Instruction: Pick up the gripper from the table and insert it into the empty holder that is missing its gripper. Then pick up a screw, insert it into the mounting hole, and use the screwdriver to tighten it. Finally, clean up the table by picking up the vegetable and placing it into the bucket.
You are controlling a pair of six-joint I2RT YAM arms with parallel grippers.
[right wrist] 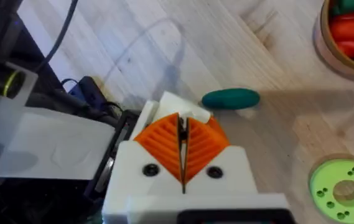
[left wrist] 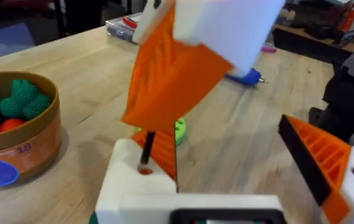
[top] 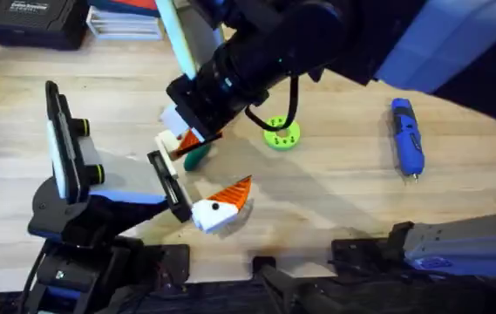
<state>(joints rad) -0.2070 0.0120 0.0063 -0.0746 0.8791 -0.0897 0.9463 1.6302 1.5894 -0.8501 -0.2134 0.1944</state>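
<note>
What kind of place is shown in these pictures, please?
Probably a robotics lab or workshop bench: a wooden table carrying a blue power screwdriver, a green holed disc, and a tub of toy vegetables.

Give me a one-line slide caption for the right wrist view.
Right gripper pinching a screw at the holder, toy cucumber lying just beyond.

Blue screwdriver [top: 407,136], dark green vegetable [right wrist: 231,98], tan-and-orange bucket [left wrist: 21,146], bright green holed disc [top: 281,134], pale wood-grain tabletop [top: 343,187], white right hand [right wrist: 183,180] with orange ribbed pads.
</note>
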